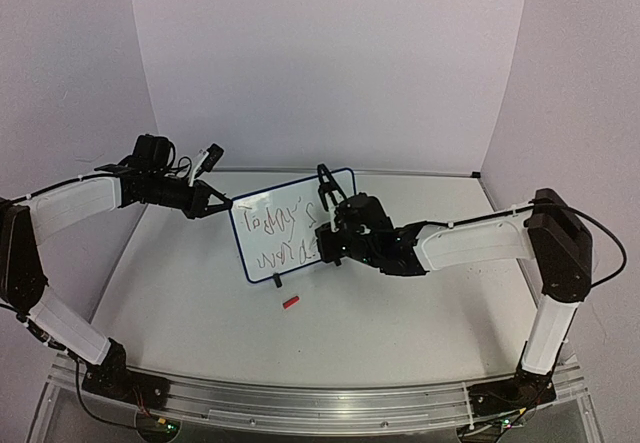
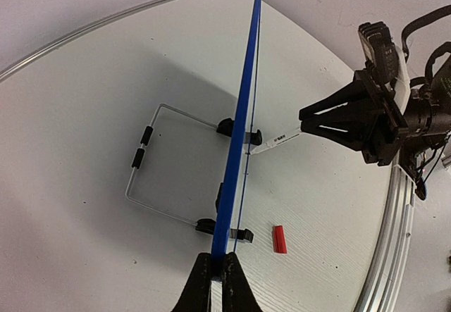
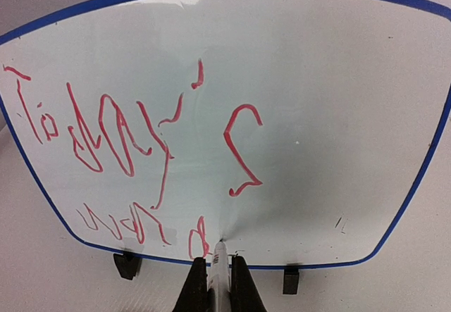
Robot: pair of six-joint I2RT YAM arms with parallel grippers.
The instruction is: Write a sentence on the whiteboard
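While the whiteboard [image 1: 290, 225] stood upright on the table [image 1: 400, 313], left gripper [image 2: 218, 261] jaws pinched its blue edge; right gripper [image 3: 220, 264] jaws pinched a marker [image 3: 220, 250], tip touching the lower row of the sentence [image 3: 127, 139].

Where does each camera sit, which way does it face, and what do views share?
Top external: above, behind the bases, looking down on the white table; left arm and right arm both show.
Left wrist: on the left arm, sights along the edge of the blue-framed rectangular whiteboard; left hand below, shut on it.
Right wrist: on the right arm, faces the red handwritten sentence; right hand below, shut on a white marker.
Shared: top and left wrist both show the small red piece; all show the whiteboard.
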